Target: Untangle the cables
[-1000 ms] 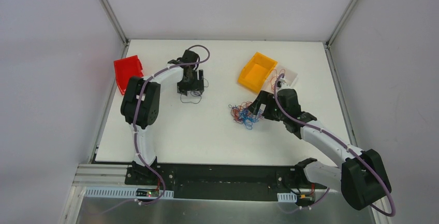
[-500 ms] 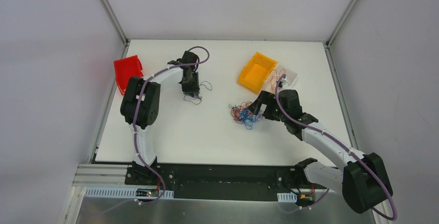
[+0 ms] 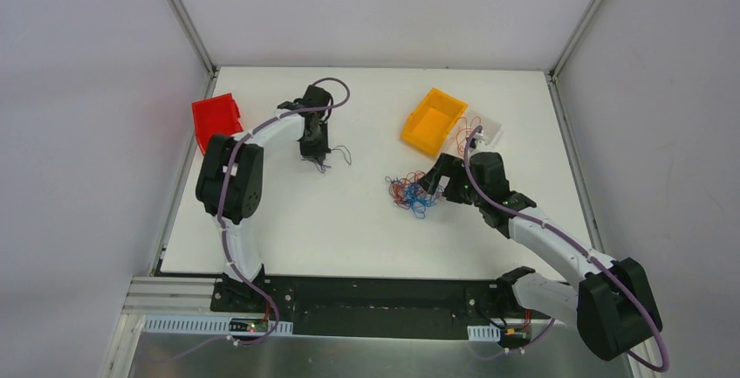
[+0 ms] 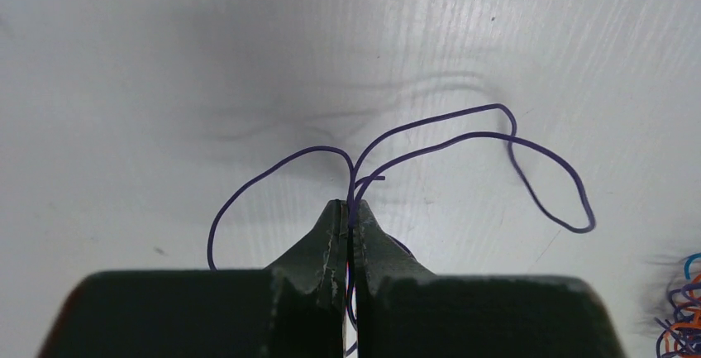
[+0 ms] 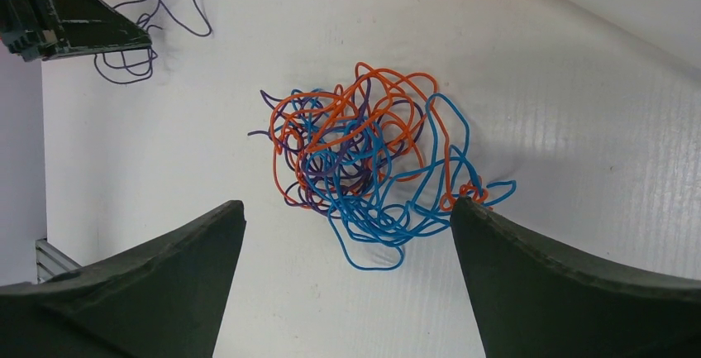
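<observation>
top: overhead, far, whole table [image 3: 349,230] | wrists: close, facing down | top+right wrist share: cables [image 3: 410,193]

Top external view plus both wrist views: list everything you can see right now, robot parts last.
table: one, white, under everything.
red bin: one, red, at the table's left edge.
orange bin: one, orange, far right part of the table.
small tray: one, pale, just right of the orange bin; contents too small to tell.
cable tangle: one bunch of orange, blue and purple wires, centre-right of the table.
single cable: one, purple, lying apart from the tangle, left of centre.
left gripper: one, dark, shut on the single cable.
right gripper: one, dark, open, with its fingers on either side of the cable tangle.
</observation>
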